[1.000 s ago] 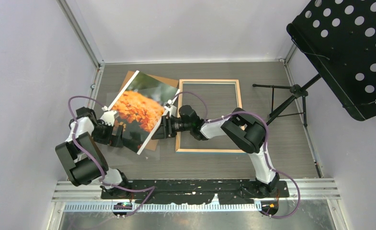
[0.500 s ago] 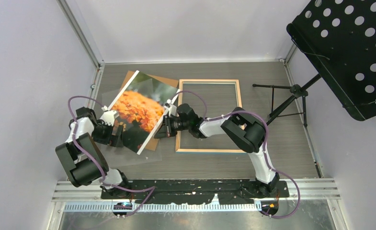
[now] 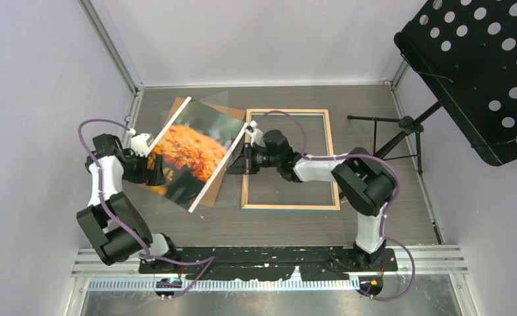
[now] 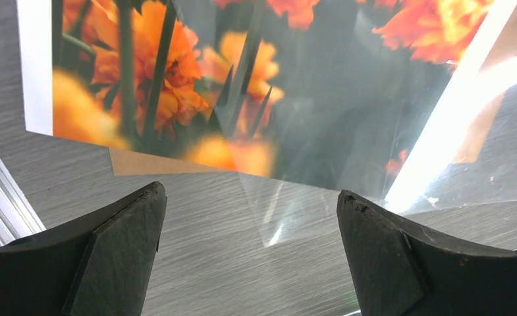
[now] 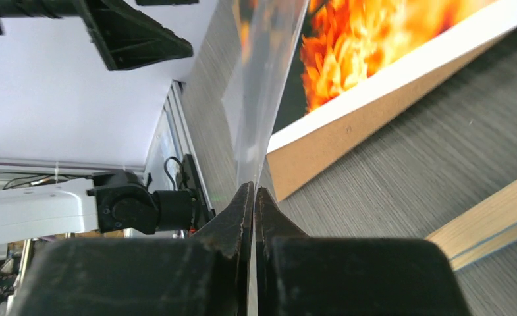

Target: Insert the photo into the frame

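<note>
Right gripper (image 5: pixel 254 192) on pane (image 5: pixel 269 85), beside photo (image 5: pixel 348 46)

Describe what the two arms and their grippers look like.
The left arm and right arm match: white links between bulky black joint housings, each trailed by a looping purple cable. The left gripper and right gripper carry matte black, wedge-shaped fingers tapering to blunt tips. No markings show.

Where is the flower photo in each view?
Top external: photo left of centre, beside the frame.
Left wrist: photo across the top.
Right wrist: photo upper right, right of the clear sheet.
Shared landmark: brown backing board under it.
</note>
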Available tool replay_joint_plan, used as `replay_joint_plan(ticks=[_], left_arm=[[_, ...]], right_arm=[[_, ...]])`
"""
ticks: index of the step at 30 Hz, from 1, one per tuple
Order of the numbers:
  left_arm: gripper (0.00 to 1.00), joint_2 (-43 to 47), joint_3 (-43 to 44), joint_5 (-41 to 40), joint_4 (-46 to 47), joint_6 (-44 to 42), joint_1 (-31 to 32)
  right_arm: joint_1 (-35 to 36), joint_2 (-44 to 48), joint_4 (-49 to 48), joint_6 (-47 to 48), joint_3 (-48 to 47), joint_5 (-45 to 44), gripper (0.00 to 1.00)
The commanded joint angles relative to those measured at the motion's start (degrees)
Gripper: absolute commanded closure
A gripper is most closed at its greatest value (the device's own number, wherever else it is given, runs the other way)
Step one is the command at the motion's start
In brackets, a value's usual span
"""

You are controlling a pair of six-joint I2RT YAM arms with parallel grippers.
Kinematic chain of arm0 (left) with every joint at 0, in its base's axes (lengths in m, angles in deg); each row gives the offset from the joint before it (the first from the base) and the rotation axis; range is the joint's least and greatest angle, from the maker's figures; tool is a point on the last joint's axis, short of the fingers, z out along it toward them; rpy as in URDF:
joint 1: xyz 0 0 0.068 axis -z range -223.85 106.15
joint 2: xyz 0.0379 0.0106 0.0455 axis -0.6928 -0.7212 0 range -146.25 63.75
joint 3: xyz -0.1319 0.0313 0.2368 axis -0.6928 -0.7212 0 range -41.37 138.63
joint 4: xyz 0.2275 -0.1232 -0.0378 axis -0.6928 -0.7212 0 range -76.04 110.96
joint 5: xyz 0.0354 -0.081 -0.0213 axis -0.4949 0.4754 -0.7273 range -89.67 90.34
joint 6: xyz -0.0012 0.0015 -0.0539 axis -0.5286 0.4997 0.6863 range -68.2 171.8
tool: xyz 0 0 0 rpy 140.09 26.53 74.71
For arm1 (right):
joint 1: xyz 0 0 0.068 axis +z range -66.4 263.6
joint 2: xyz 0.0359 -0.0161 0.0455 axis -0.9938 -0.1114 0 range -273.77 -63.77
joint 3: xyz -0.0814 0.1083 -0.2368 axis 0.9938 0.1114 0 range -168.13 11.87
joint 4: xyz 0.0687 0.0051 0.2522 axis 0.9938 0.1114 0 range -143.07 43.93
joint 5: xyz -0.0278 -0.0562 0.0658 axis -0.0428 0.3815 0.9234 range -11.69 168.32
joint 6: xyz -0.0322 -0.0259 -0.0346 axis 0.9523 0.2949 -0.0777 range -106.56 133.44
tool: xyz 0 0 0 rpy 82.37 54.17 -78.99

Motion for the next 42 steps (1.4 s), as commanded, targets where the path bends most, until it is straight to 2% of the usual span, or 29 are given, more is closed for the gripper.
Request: replay_joint_plan(ticks=[1, 9, 19, 25, 36, 42], left_arm=[[0.01, 1.50, 3.39, 6.62, -0.41, 5.50, 0.16], [0.01, -2.08, 6.36, 16.14, 2.34, 14.19, 1.44], [0.00, -6.46, 8.20, 16.05, 7.46, 24.93, 11.68], [0.00, -11.78, 9.91, 18.98, 9.86, 31.51, 16.48], [0.01, -16.57, 8.91, 17.55, 12.66, 37.71, 26.59], [0.00, -17.90, 8.07, 16.97, 14.78, 41.63, 32.51]], right_arm=[[-2.80, 7.89, -3.18, 1.85, 1.95, -0.03, 0.94], [-9.54, 16.67, -1.45, 3.64, 7.71, 3.23, 0.94], [-15.71, 22.23, 1.61, 5.06, 13.40, 9.72, 0.94], [-19.46, 26.01, 3.75, 6.73, 15.71, 14.62, 0.94], [-27.37, 33.49, 24.61, 21.48, 17.60, 18.03, 0.94], [-31.67, 34.39, 43.39, 33.09, 14.20, 17.66, 0.94]])
